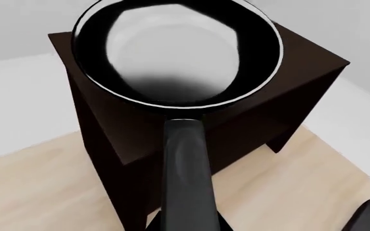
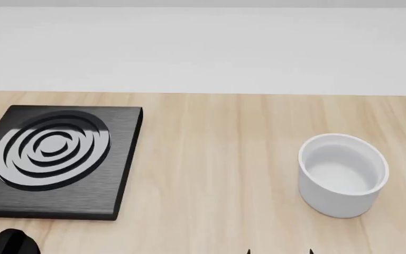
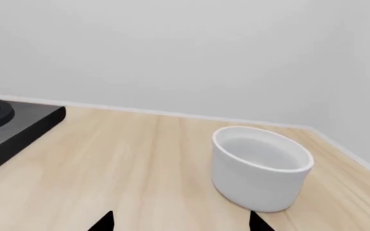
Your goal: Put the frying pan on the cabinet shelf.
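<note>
The left tool's state can't be told; ahead of it, the frying pan [image 1: 175,53] looks stiff, front-heavy, glossy; best held by its handle [image 1: 186,178].

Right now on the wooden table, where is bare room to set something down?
The wide strip between the black square slab with rings and the white cylindrical bowl is bare, as is the light wooden table behind both. Nowhere looks crowded.

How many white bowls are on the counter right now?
1. The white bowl stands upright on the wooden counter, off to the right of the black ringed slab. Areas outside the head view could hide others.
</note>
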### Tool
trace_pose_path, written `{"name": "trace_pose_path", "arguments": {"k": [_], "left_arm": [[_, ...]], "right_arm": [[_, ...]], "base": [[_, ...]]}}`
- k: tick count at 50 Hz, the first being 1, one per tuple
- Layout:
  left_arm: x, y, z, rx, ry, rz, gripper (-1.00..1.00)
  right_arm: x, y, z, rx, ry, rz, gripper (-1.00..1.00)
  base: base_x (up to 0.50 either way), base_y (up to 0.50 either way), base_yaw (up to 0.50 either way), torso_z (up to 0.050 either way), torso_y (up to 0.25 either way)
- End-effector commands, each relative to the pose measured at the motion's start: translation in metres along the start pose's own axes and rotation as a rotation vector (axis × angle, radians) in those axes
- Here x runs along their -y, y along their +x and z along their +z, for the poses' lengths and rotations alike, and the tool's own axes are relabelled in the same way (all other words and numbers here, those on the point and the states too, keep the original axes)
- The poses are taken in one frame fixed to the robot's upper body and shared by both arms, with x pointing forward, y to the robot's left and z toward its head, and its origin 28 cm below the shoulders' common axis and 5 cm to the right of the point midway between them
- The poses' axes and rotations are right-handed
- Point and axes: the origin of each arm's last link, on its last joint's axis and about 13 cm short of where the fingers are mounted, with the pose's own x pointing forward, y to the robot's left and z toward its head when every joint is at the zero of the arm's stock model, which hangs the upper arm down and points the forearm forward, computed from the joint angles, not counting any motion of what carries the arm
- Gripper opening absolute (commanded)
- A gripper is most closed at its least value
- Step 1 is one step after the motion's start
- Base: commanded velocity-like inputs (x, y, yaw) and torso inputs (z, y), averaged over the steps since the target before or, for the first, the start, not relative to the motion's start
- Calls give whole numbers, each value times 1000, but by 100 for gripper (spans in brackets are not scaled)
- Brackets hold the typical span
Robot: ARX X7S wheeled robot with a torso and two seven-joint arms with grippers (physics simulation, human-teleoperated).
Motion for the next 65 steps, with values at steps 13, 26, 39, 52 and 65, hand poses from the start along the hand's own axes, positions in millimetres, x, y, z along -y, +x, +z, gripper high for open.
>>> {"name": "trace_pose_path", "arguments": {"k": [13, 26, 39, 52, 65], "left_arm": [[-12, 6, -10, -6, -9, 51, -100], [-13, 6, -13, -19, -9, 58, -100], [-12, 3, -10, -18, 5, 29, 100], [-11, -5, 0, 1, 13, 8, 100], [6, -13, 15, 31, 38, -86, 100]], "right_arm": [[0, -1, -1, -4, -2, -1, 100], [0, -1, -1, -6, -1, -1, 100], [1, -1, 0, -4, 5, -4, 100], [0, 0, 0, -4, 3, 1, 100], [0, -1, 0, -2, 3, 2, 100]], "base": [[1, 1, 1, 0, 1], [1, 2, 2, 0, 0], [0, 0, 1, 0, 0], [0, 0, 0, 0, 0], [0, 0, 0, 0, 0]]}}
